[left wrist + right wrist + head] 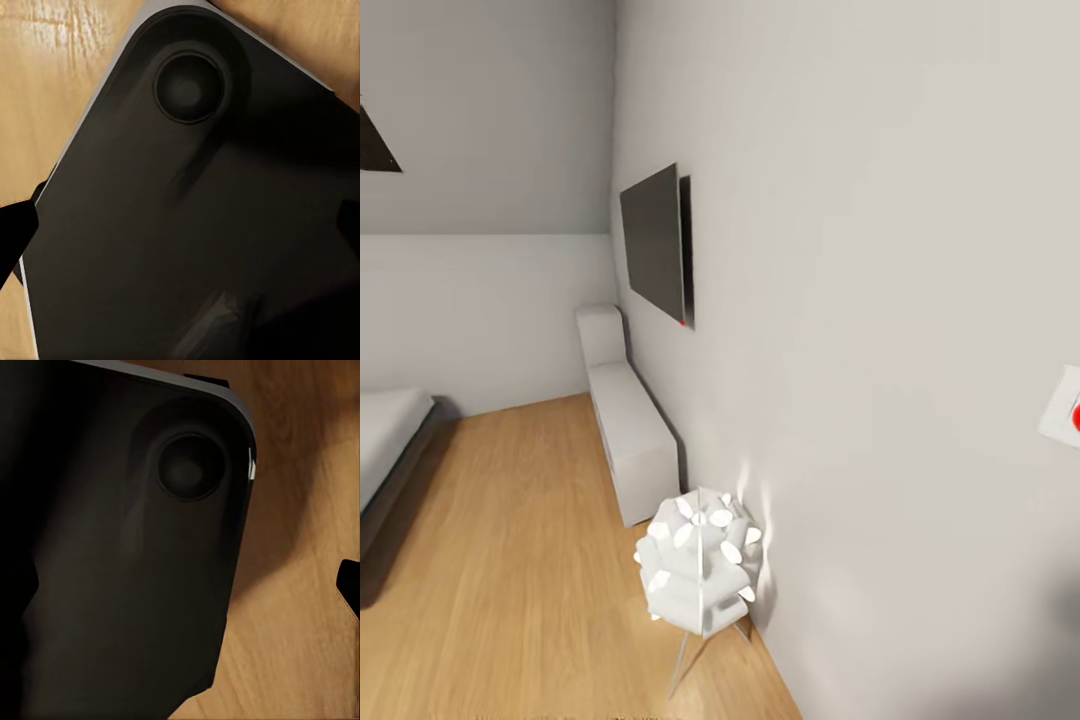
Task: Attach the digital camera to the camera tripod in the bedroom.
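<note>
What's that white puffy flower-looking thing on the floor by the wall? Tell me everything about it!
It is a floor lamp seen in the head view. Its shade is a round white ball made of many overlapping petal-like pieces, some glowing brighter, so it looks switched on. It throws pale light patches on the grey wall beside it. Thin pale legs spread out below the shade and stand on the wood plank floor. It stands upright, close to the wall, just past the end of a low white bench.

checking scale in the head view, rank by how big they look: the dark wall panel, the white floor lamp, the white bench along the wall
1. White bench, by a little.
2. White floor lamp, close to the bench; it stands nearest the camera, so this is unsure.
3. Dark wall panel, seen at a slant.
</note>
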Available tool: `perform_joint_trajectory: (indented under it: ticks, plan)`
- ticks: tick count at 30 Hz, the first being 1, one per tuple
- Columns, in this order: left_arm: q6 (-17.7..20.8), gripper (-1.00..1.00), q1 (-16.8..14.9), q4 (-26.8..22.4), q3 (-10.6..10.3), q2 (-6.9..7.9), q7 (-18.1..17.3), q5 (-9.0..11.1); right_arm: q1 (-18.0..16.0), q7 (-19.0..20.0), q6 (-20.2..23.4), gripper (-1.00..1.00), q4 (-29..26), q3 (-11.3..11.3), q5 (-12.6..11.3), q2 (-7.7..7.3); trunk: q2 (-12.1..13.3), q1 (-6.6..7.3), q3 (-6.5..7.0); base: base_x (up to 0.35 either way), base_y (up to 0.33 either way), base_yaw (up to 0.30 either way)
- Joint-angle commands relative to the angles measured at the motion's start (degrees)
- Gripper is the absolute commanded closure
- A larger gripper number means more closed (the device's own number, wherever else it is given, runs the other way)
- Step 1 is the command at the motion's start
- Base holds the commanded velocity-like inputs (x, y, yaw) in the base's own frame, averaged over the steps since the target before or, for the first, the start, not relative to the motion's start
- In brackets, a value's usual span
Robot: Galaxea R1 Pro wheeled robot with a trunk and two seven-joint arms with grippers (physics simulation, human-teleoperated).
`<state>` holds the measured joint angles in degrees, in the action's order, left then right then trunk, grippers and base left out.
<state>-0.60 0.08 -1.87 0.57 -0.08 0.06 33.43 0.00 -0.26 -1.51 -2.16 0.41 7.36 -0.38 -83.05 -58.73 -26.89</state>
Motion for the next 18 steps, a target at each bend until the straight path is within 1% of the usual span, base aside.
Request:
perform_joint_trajectory:
  ticks: [1,18]
  plan:
    - [-0.1,-1.00,0.0,-0.1,0.0,-0.01,0.0,0.1,0.0,0.0,-0.1,-1.00,0.0,0.0,0.5,0.00,0.0,0.00,-0.04,0.000,0.000,0.275]
    - [-0.1,-1.00,0.0,-0.1,0.0,-0.01,0.0,0.1,0.0,-0.1,-0.2,-1.00,0.1,0.0,0.5,0.03,0.0,0.00,-0.04,0.000,0.000,0.275]
